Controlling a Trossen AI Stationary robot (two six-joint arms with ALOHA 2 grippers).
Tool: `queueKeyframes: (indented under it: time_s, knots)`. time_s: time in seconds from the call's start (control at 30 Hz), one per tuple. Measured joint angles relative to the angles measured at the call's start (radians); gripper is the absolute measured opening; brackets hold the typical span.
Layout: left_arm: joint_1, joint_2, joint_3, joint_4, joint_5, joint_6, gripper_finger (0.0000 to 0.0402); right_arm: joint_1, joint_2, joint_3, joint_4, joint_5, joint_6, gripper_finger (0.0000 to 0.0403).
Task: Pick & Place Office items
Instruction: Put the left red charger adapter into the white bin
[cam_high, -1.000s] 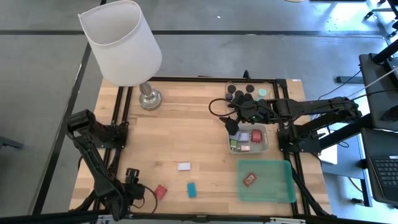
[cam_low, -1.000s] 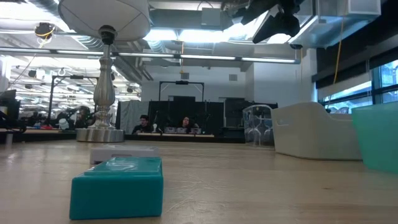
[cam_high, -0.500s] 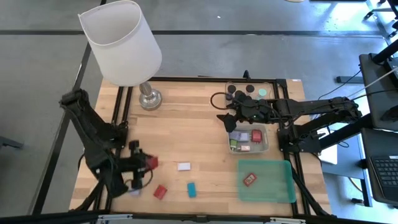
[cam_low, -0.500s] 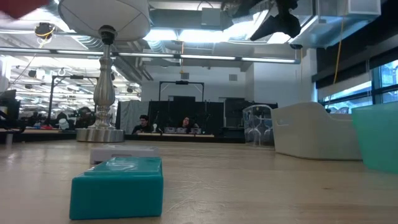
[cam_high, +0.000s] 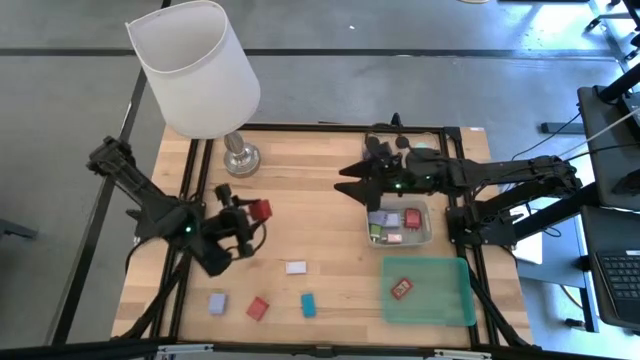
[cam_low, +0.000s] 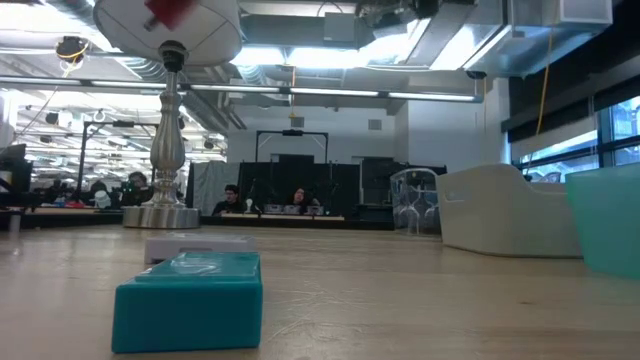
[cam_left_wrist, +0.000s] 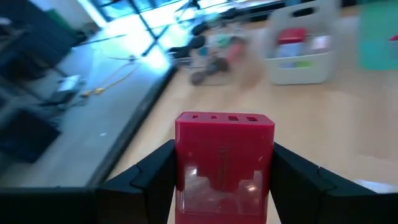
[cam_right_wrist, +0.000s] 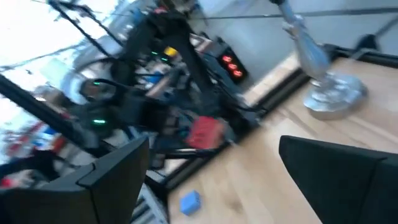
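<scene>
One red block (cam_high: 260, 210) is up in the air right now, clamped between the fingers of the left gripper (cam_high: 250, 213), and the left wrist view shows it nicely: the block sits square between the two dark fingers (cam_left_wrist: 152, 177), its slotted end facing out. So I'd call this the carry step, with the item picked and lifted above the left half of the wooden table (cam_high: 310, 215), near the lamp (cam_high: 200, 70) base. The rest of the loose stuff is on the wood along the near edge: a lavender block (cam_high: 216, 301), another red piece (cam_high: 258, 308), a teal block (cam_high: 308, 305) and a white one (cam_high: 295, 267). Over on the right are the grey tray (cam_high: 427, 222) with a few pieces already in it, the clear tray (cam_high: 372, 141) holding the black cylinders, and the green tray (cam_high: 440, 295) with one red item (cam_high: 401, 289). The right gripper (cam_high: 350, 186) hangs above the table just beside the grey tray with its jaws wide apart and nothing in them. My guess is the next move is either swinging the block across to one of those trays or handing it to the waiting right gripper. Either way it needs to stay gripped until it's lined up.
</scene>
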Motion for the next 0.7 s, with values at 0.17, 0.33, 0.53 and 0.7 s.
queueKeyframes:
  time_s: [0.17,0.33,0.53,0.7]
  knots:
    - [0.145,0.021,0.000,0.045,-0.045,0.082,0.0204,0.000,0.006,0.000,0.062,-0.006,0.069,0.0361]
    - [0.292,0.072,0.000,0.219,0.054,0.194,0.0204,0.000,0.064,0.000,0.067,0.013,0.256,0.0361]
    - [0.389,0.167,0.000,0.505,0.193,0.388,0.0204,0.000,0.203,0.000,0.064,-0.085,0.387,0.0361]
    - [0.416,0.220,0.000,0.616,0.273,0.473,0.0204,0.000,0.281,0.000,0.059,-0.128,0.410,0.0361]
